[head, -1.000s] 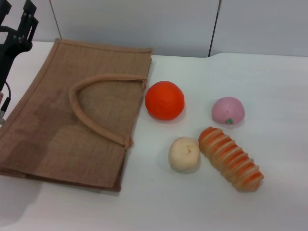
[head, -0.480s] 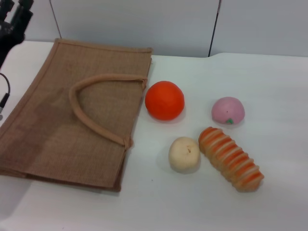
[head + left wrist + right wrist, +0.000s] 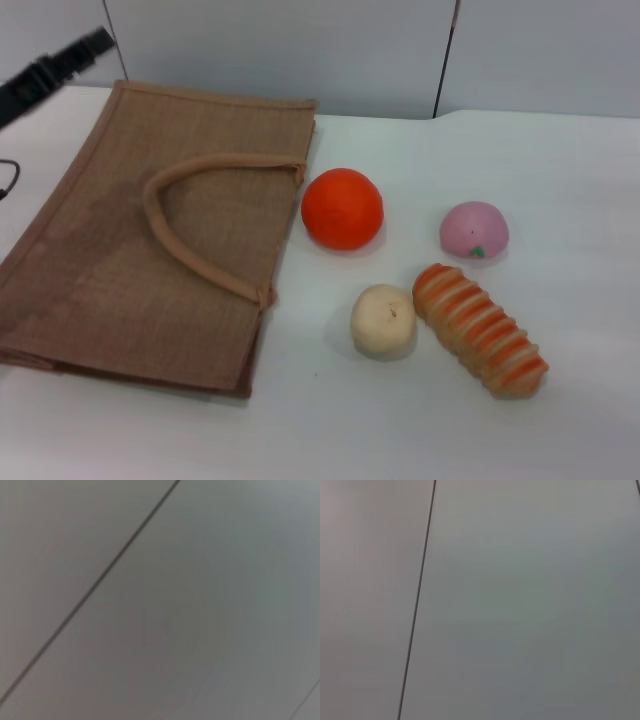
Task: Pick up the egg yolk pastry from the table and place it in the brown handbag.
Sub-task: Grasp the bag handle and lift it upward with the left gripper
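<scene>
- Table [image 3: 560, 180]: white, bearing everything listed below.
- Bread roll [image 3: 482, 329]: orange-striped, nearest you, touching or just beside the pastry on its right.
- Egg yolk pastry [image 3: 383, 320]: the item you want; pale and round, resting on the table near the front, between the roll and the handbag, untouched.
- Brown handbag [image 3: 160, 235]: lying flat to the left, handle loop on top, mouth not seen open.
- Orange [image 3: 342, 208]: behind the pastry, beside the bag's edge.
- Pink ball [image 3: 474, 230]: right of the orange.
- Left gripper [image 3: 55, 72]: far left corner, well apart from the pastry; you cannot tell its finger opening.
- Right gripper: not in sight.
- Step, by my reading: the pick is not begun; your next move needs an arm brought over the pastry, clear of the roll.
- Views: only the head view shows the table; both wrist views show bare wall panels.
</scene>
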Controlling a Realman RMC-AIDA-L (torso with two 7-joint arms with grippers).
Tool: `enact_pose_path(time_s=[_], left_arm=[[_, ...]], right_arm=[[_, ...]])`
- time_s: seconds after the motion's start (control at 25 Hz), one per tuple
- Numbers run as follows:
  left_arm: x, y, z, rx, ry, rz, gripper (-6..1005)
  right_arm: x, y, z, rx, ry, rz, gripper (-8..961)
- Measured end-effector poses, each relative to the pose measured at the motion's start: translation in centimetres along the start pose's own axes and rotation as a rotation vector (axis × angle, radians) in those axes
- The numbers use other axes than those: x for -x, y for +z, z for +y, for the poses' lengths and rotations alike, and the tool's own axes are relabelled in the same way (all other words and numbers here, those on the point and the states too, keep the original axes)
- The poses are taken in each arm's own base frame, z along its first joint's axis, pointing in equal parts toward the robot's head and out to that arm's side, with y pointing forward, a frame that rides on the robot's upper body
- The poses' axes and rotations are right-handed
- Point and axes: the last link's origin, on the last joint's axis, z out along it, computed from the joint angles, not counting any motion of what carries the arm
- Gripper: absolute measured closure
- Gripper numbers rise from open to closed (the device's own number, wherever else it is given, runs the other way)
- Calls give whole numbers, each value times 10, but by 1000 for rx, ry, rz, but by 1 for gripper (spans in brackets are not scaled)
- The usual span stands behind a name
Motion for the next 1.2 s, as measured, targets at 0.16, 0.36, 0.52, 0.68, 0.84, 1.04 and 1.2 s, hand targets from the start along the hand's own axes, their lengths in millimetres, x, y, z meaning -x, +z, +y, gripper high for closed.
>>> enact_pose_path(time_s=[0.16, 0.36, 0.52, 0.68, 0.84, 1.04, 1.2], left_arm=[[-5, 13, -5, -102, -28, -236, 423], [-12, 20, -7, -238, -28, -435, 427], [-10, 29, -5, -308, 5, -569, 431], [-5, 40, -1, -323, 92, -656, 434], [2, 48, 0, -325, 130, -691, 437], [12, 50, 0, -325, 117, -730, 442], [16, 53, 2, -331, 106, -763, 445]], right_arm=[[0, 0, 0, 0, 0, 0, 64], [0, 0, 0, 0, 0, -1, 64], [0, 0, 0, -2, 0, -2, 64], [0, 0, -1, -5, 0, -3, 64], [1, 0, -1, -4, 0, -9, 65], [2, 0, -1, -6, 16, -10, 65], [2, 0, -2, -6, 19, -11, 65]])
